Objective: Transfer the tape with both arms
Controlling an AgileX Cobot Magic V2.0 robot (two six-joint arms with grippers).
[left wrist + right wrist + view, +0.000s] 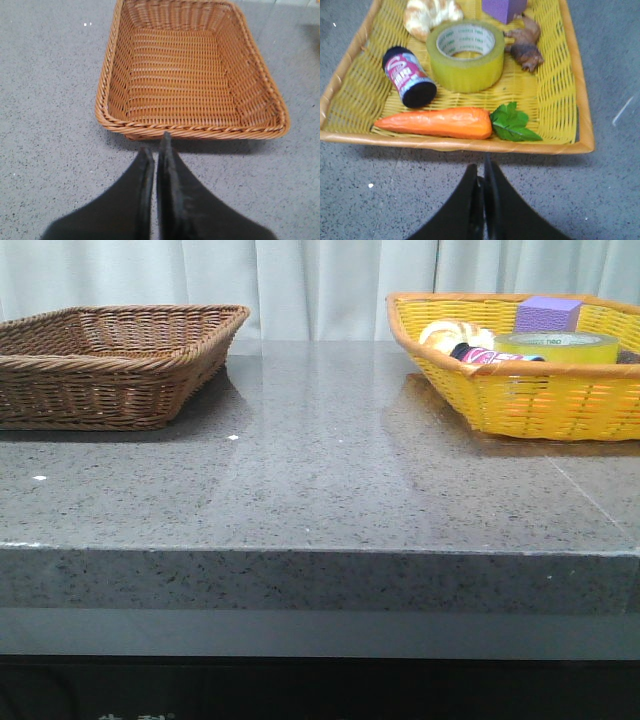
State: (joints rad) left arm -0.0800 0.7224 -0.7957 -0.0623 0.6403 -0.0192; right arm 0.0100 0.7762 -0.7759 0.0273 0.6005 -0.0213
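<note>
I see 1 gray stone table with 2 baskets on it. The brown basket is on my left side and I see nothing in it. The yellow basket is on my right side and holds 6 things: 1 carrot with green leaves, 1 tape, 1 small can lying on its side, 1 purple cube, 1 bread roll and 1 brown lumpy thing that I cannot name.

The tape lies flat in the middle of the yellow basket, hole up, with the can just beside it. The right gripper is over the bare table outside the basket, with the basket rim and the carrot between it and the tape. Its 2 fingers are pressed together and hold nothing. The left gripper is just outside the brown basket's rim, its fingers pinched together on nothing too.

From the front I see neither arm. The yellow basket's wall hides the carrot there, and the picture edge cuts off the cube and roll in the right wrist view.
</note>
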